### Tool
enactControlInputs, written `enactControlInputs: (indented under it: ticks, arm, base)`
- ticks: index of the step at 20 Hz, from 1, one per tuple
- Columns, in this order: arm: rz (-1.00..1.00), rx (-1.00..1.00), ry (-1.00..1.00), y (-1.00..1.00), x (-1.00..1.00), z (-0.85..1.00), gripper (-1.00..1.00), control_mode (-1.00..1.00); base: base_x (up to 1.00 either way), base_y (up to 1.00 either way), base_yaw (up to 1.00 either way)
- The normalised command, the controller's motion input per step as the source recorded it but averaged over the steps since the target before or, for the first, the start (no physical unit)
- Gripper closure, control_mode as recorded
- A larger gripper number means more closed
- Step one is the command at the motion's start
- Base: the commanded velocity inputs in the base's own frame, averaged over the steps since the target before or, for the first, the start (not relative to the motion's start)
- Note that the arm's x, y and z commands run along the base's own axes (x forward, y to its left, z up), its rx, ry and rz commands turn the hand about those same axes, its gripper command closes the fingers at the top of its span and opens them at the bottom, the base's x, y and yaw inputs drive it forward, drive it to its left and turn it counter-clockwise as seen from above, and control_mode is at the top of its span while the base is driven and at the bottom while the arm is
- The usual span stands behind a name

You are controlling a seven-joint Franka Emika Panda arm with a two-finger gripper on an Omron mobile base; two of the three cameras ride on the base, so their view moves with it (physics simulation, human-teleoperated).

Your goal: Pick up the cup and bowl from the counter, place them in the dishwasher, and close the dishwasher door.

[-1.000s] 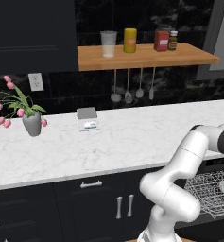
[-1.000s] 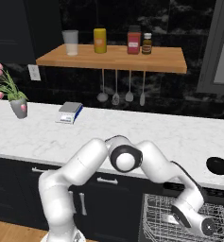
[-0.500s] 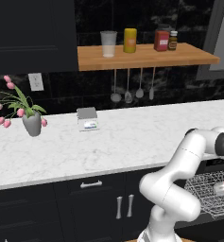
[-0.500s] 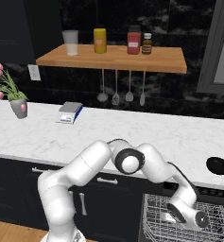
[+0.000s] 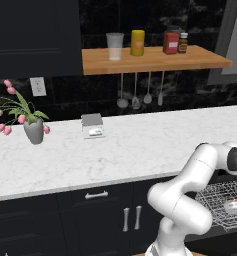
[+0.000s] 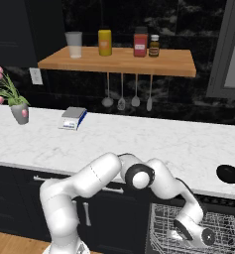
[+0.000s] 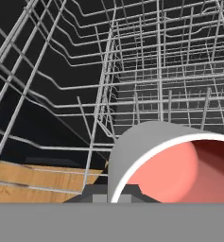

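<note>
The counter [image 5: 140, 145] is white marble over black cabinets. Below its right end the dishwasher's wire rack [image 6: 161, 223] is pulled out. My arm reaches down into the rack [image 5: 215, 200]. My gripper [image 6: 204, 237] is low among the wires, shut on the rim of a grey cup [image 7: 156, 160] with a pink inside. The same cup [image 5: 235, 205] shows as a pinkish spot in the rack. A small black round thing [image 6: 228, 173] lies on the counter at the far right; I cannot tell whether it is the bowl. The dishwasher door is open under the rack.
A vase of pink tulips [image 5: 32, 127] and a small kitchen scale [image 5: 92, 126] stand on the counter. A wooden shelf [image 5: 150, 60] above carries a glass and jars, with utensils hanging under it. Black cabinets with silver handles [image 5: 130, 218] are left of the rack. Wooden floor [image 7: 33, 184] shows through the wires.
The hand has shifted a little to the left and lower inside the rack with the cup. The elbow has swung slightly right. Nothing on the counter has moved.
</note>
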Motion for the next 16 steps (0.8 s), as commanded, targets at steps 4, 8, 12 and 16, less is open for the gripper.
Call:
enactControlInputs:
  ticks: [4,8,12,16]
  arm:
    - [0.00,0.00,0.09,0.00,0.00,-0.49,1.00,-1.00]
    - [0.00,0.00,0.09,0.00,0.00,-0.67,1.00,-1.00]
    - [0.00,0.00,0.04,0.00,0.00,-0.50,1.00,-1.00]
    - [0.00,0.00,0.00,0.00,0.00,0.00,-1.00,-1.00]
  base:
    - [0.00,0.00,0.00]
    - [0.00,0.00,0.00]
    - [0.00,0.00,0.00]
    - [0.00,0.00,0.00]
